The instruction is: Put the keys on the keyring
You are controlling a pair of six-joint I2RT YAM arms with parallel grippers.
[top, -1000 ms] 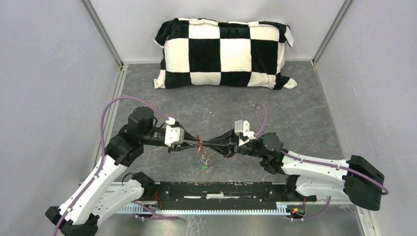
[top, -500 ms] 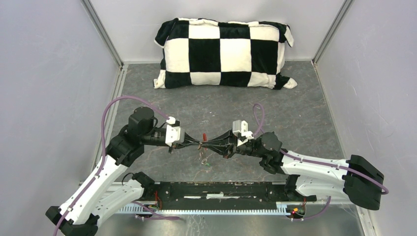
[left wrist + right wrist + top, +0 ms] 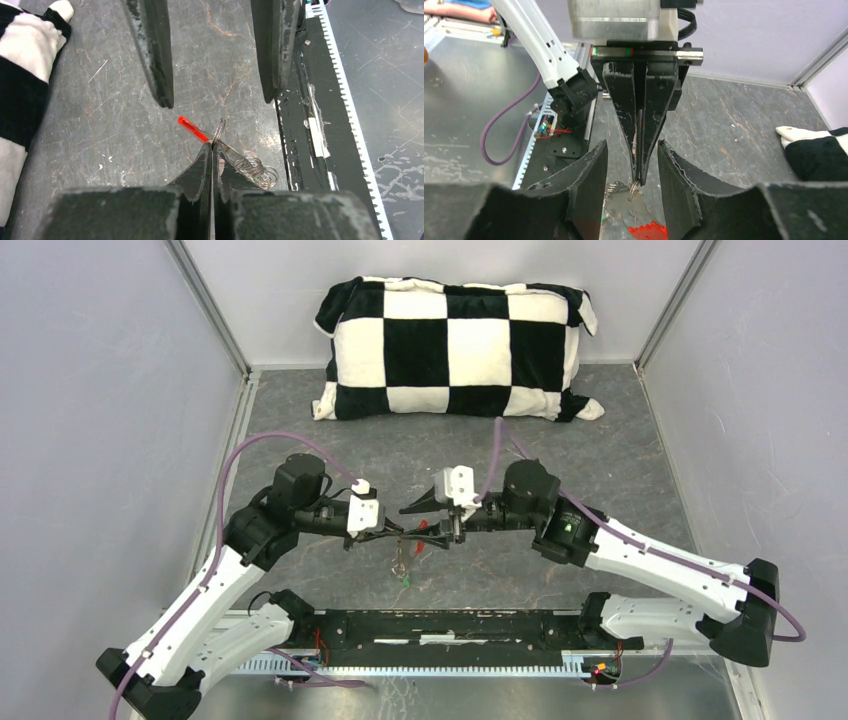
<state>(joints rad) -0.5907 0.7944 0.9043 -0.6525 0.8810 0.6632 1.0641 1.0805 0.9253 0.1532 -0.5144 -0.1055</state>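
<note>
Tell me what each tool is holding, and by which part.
The left tool is shut on the keyring, pinching its thin metal right beside the red tag. The right tool is open, holding nothing.

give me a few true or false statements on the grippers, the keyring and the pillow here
The left gripper is shut on the keyring. True.
The right gripper is clamped on the red tag. False: its fingers stand wide open.
The checkered pillow lies against the far wall. True.
The green-headed key rests on the pillow. False: it shows just below the keyring, between the two arms.
</note>
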